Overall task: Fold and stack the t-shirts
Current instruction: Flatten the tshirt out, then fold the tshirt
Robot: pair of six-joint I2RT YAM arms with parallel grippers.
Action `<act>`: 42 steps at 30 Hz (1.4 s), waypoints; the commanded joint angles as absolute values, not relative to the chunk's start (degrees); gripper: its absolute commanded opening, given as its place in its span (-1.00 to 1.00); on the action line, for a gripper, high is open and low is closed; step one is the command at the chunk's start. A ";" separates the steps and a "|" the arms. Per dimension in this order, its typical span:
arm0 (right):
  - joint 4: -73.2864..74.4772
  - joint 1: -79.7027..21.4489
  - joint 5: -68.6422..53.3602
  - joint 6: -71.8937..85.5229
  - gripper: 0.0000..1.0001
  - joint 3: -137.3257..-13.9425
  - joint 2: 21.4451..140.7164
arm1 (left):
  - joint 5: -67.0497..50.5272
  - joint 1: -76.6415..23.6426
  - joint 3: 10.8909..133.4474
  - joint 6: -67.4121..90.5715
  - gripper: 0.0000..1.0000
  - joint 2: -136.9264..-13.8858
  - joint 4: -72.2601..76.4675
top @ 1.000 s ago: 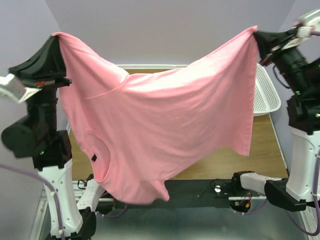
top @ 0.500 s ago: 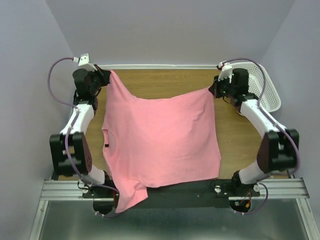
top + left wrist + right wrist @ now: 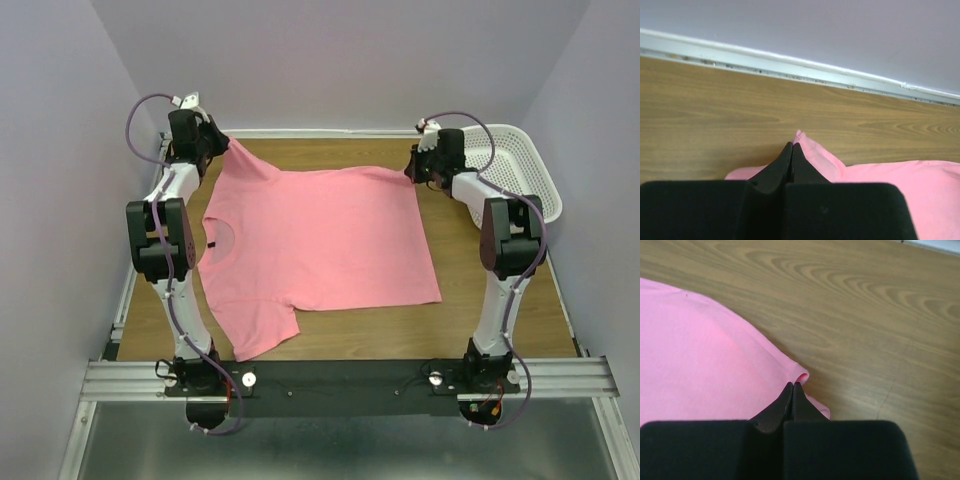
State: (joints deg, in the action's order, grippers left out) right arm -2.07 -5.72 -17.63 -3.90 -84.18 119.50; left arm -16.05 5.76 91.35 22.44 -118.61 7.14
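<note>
One salmon-pink t-shirt (image 3: 320, 240) is spread nearly flat on the table (image 3: 500, 320), with its neck turned toward the left arm and its hem toward the right. The far corner at the sleeve end is pinched by the left gripper (image 3: 792, 146), whose jaws are pressed together on a small fold of cloth. The far hem corner is clamped in the same way by the right gripper (image 3: 792, 386).

Trouble can be expected from the release. If the jaws are opened while the corners are held off the wood, the small folds could be left as creases along the far edge. The corners are in fact raised. If the arms are drawn apart, the cloth could be stretched or pulled out of one grip, and the shirt would be skewed. The near sleeve lies flat close to the table's front edge, so a drag toward the arms could send it over.

The surface is smooth wood grain. A white perforated basket (image 3: 530, 180) is set at the far right, and the table is enclosed by plain lilac walls (image 3: 350, 60).
</note>
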 commanded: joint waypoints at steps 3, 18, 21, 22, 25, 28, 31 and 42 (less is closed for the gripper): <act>-4.75 -3.87 -16.08 -1.06 -0.99 -89.47 122.52 | -14.59 5.80 98.26 18.46 -1.00 -121.82 2.64; -5.36 -1.67 -23.55 1.30 -0.99 -93.07 124.98 | -18.28 6.33 91.94 15.73 -1.00 -114.88 5.54; -5.19 -1.67 -25.48 2.02 -0.99 -93.78 126.12 | -19.25 6.50 89.74 15.38 -1.00 -113.03 6.32; -5.27 -1.67 -26.10 2.46 -0.99 -93.78 126.47 | -19.77 6.50 88.95 15.38 -1.00 -111.81 6.76; -5.27 -1.67 -26.63 2.81 -0.99 -93.78 126.74 | -20.21 6.50 85.27 15.47 -1.00 -109.35 8.43; -5.27 -1.32 -27.24 2.46 -0.99 -93.43 126.13 | -20.56 6.50 82.54 15.73 -1.00 -107.24 9.58; -5.19 -0.97 -27.25 2.20 -0.99 -93.34 125.86 | -20.83 6.50 80.16 16.17 -1.00 -104.87 11.07; -5.18 -0.26 -29.88 1.58 -0.99 -90.71 123.23 | -20.83 6.59 73.48 16.26 -1.00 -99.32 11.69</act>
